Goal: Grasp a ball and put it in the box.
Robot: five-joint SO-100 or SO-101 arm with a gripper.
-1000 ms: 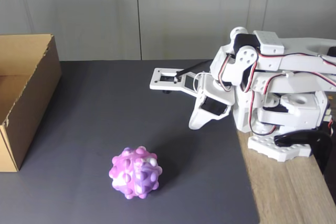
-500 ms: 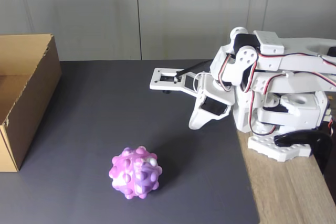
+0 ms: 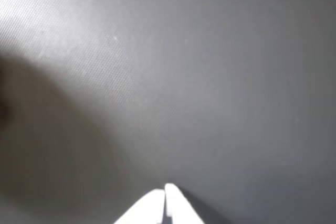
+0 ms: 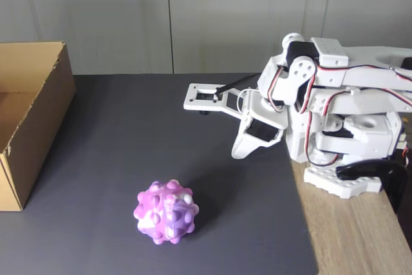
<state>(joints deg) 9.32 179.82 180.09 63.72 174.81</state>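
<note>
The ball (image 4: pixel 166 212), marbled pink, purple and white and covered in rounded bumps, is seen in the fixed view resting on a dark grey mat (image 4: pixel 129 133) near the front of the desk (image 4: pixel 360 236). The brown cardboard box (image 4: pixel 38 114) is set at the left edge of that view, open at the top and well apart from the ball. The white arm (image 4: pixel 335 114) is folded at the right, its base standing on the bare wooden part of the desk, and the gripper (image 4: pixel 193 98) is held out to the left above the mat, well apart from the ball and holding nothing. In the wrist view the gripper (image 3: pixel 164 191) is shown with its two white tips pressed together, only a thin seam between them, over plain grey mat (image 3: pixel 184 77).
</note>
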